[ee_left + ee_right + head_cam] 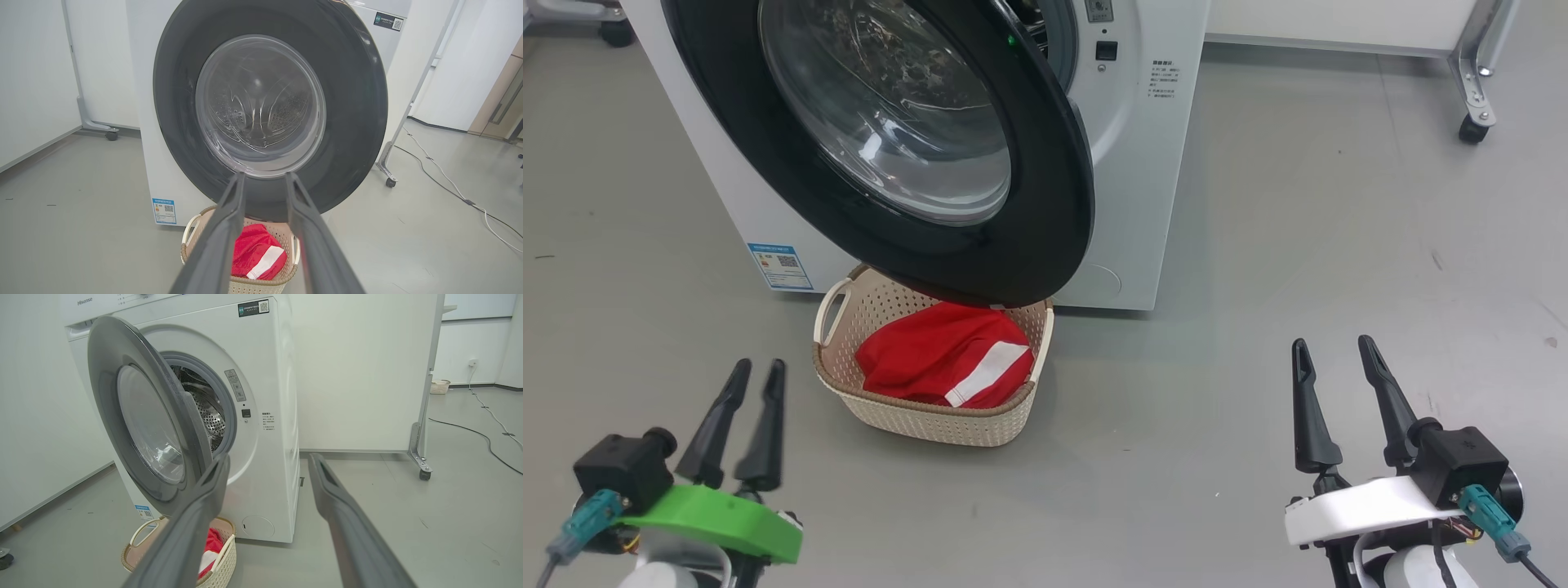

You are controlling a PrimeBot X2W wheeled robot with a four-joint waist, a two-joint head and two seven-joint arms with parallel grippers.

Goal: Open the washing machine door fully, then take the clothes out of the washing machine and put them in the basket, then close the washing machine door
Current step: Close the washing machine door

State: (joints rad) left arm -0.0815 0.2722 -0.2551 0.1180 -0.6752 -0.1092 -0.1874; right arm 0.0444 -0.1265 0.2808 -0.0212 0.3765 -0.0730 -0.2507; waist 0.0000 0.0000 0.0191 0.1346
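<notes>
1. Hovering low at the lower left of the head view, the left claw [760,365] points its two long dark fingers forward over the grey floor [1258,245], tips narrowly parted and gripping nothing.
2. The right claw [1331,343] sits at the lower right, fingers also pointing forward, spread wide and empty.
3. Both are well apart from the big white front-loading washing machine [1143,163].
4. Its large round black-rimmed glass door [1045,204] stands partly swung out, with its lower edge above the small cream perforated basket [931,420].
5. Red white-striped clothes [931,351] lie inside the basket, which stands on the floor just before the machine.
</notes>
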